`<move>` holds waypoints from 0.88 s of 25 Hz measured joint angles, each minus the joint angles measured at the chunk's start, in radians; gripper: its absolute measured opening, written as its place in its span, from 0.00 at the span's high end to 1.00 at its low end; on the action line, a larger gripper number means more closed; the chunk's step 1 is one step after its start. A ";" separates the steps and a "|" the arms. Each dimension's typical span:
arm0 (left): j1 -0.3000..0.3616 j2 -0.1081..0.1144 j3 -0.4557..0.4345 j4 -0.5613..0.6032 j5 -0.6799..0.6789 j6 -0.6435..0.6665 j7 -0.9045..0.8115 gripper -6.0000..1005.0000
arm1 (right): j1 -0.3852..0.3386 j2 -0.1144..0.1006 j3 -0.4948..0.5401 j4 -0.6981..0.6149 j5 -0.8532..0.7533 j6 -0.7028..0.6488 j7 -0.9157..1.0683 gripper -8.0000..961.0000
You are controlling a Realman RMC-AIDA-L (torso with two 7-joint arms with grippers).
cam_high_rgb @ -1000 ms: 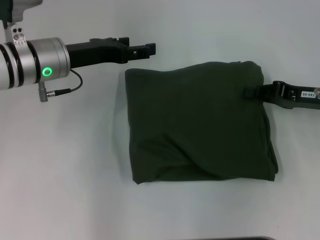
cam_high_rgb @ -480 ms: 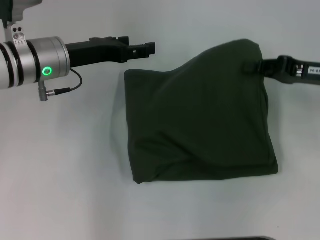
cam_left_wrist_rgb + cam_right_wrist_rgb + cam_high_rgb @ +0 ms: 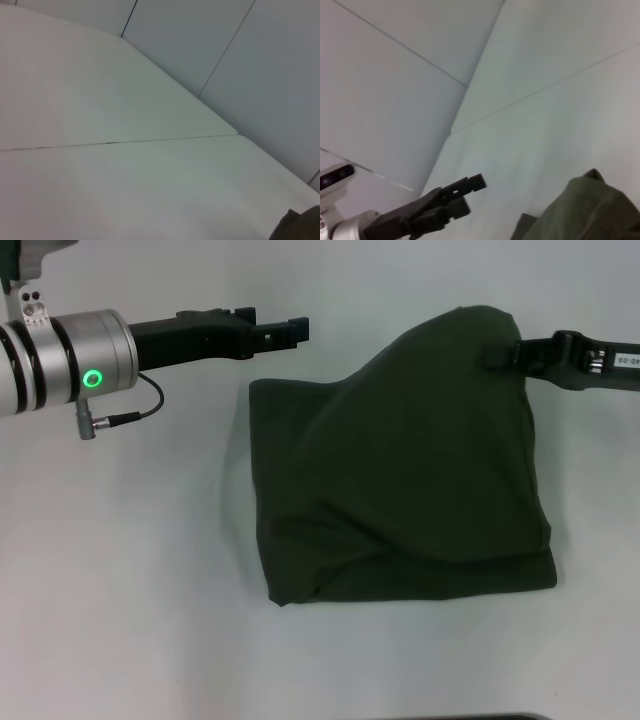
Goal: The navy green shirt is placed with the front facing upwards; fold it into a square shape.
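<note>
We see the navy green shirt as a plain dark olive green, with no print or lettering on the side facing up; its folds read as darker, nearly black shadows. The table under it is plain white, crossed by a thin dark seam in the left wrist view. The left gripper is matte black on a silver-grey arm with black bands and a glowing green ring light. The right gripper is black too, with what looks like a small white label behind it.
</note>
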 joint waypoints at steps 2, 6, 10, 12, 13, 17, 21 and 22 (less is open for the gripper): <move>-0.001 0.000 0.000 0.000 -0.001 0.000 0.000 0.07 | -0.010 -0.004 0.000 0.000 -0.001 0.006 0.007 0.94; -0.003 0.000 0.000 0.000 -0.001 0.001 -0.001 0.07 | -0.022 -0.007 -0.001 0.002 -0.012 0.012 0.010 0.94; -0.006 0.000 0.000 -0.001 -0.001 0.004 -0.005 0.07 | -0.025 -0.006 -0.001 0.014 -0.043 0.024 0.012 0.94; -0.008 0.000 0.000 0.000 -0.001 0.006 -0.006 0.07 | -0.025 -0.002 -0.001 0.016 -0.055 0.026 0.014 0.94; -0.008 0.000 0.000 0.000 -0.001 0.006 -0.007 0.07 | -0.026 0.001 -0.001 0.016 -0.059 0.027 0.016 0.94; -0.008 0.000 0.000 0.000 -0.001 0.004 -0.007 0.07 | -0.034 0.004 -0.001 0.016 -0.076 0.044 0.021 0.94; -0.008 0.000 0.002 0.000 -0.001 0.001 -0.007 0.07 | -0.053 0.004 -0.004 0.017 -0.083 0.093 0.022 0.94; -0.008 0.000 0.002 0.000 -0.001 0.001 -0.007 0.07 | -0.058 0.004 -0.006 0.017 -0.083 0.105 0.022 0.94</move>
